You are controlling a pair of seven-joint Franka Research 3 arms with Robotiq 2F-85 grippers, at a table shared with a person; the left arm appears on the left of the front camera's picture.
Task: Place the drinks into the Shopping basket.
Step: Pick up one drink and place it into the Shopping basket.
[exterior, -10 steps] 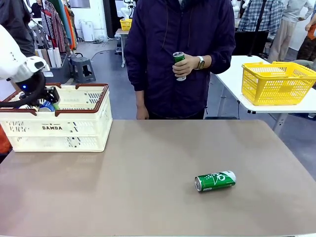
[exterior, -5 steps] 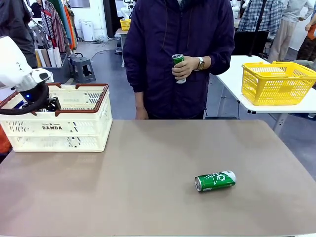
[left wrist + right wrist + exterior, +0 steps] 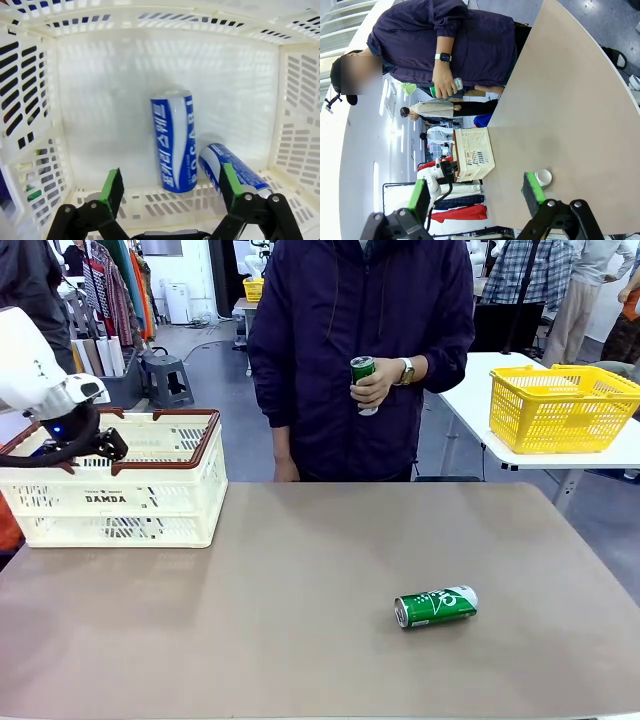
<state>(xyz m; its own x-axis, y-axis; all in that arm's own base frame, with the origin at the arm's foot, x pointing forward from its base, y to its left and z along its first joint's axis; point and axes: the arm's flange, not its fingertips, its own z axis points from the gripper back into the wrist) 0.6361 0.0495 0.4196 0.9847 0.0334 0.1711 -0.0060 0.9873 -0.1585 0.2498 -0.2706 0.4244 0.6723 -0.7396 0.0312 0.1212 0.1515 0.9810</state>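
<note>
My left gripper (image 3: 105,447) hangs over the cream Shopping basket (image 3: 110,495) at the table's left. In the left wrist view it (image 3: 170,192) is open, with nothing between its green pads. Beyond them, inside the basket (image 3: 90,100), are two blue and white drinks: one (image 3: 174,142) in the middle and another (image 3: 232,170) tilted beside it. A green can (image 3: 436,606) lies on its side on the table, right of centre. The person's hand holds another green can (image 3: 363,375) at chest height. My right gripper (image 3: 476,195) is open above the table, near the lying can's end (image 3: 543,176).
A person in a dark jacket (image 3: 360,350) stands at the far edge. A yellow mesh basket (image 3: 560,405) sits on a white side table at the back right. The brown tabletop (image 3: 300,590) is bare between the basket and the lying can.
My left gripper went from shut on a blue can to open, leaving the can inside the basket, and has moved down slightly. The person's hand and the green can on the table stayed put.
</note>
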